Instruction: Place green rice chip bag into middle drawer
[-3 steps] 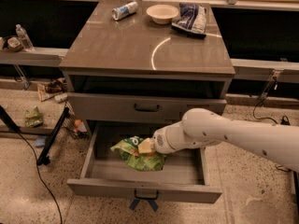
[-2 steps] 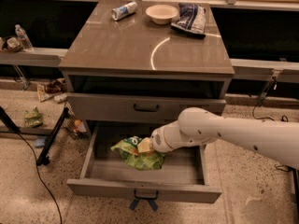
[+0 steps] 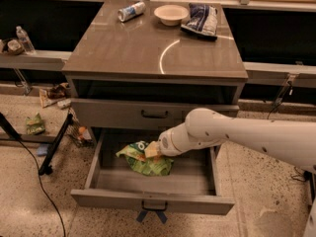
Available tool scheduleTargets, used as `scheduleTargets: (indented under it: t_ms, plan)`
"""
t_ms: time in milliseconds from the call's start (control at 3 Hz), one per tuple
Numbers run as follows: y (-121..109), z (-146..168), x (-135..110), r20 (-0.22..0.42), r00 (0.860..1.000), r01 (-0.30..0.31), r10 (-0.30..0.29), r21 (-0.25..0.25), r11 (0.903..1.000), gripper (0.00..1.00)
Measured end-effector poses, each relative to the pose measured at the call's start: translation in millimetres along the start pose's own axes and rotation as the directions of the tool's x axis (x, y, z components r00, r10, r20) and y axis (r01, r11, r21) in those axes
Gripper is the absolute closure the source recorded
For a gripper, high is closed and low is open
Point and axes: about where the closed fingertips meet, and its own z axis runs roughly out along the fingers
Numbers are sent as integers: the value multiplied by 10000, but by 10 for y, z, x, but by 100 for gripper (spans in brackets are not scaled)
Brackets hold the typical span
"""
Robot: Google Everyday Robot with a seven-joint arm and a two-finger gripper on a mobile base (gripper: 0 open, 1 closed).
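Since the earlier frames, the arm is displaced slightly leftward in the view, while the green rice chip bag (image 3: 147, 163) is unchanged in position. The bag is located inside the middle drawer (image 3: 113, 197), lying crumpled on the drawer floor, left of centre. The gripper (image 3: 152, 150) is positioned at the bag's upper edge, in contact with it or just above it; whether it is clamped on the bag or released cannot be told. The drawer is pulled fully out, and two bluish strips (image 3: 152, 215) are suspended from its handle. The drawer front (image 3: 108, 113) above is closed. On the cabinet top (image 3: 148, 58), a cream bowl (image 3: 171, 14), a dark blue-and-white snack bag (image 3: 200, 19) and a toppled can (image 3: 131, 11) are arranged along the rear edge.
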Motion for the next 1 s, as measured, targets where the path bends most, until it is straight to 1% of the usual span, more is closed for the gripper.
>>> scheduleTargets:
  t_ms: [333,667,1000]
  plan:
    - [34,-198,-152,258,9996,120,-128,309,9994,15]
    - [91,-446,-223,542,9984,110,-143,605,9981,0]
    - [251,-972,-338,1001,9944,269,-339,700,9972,13]
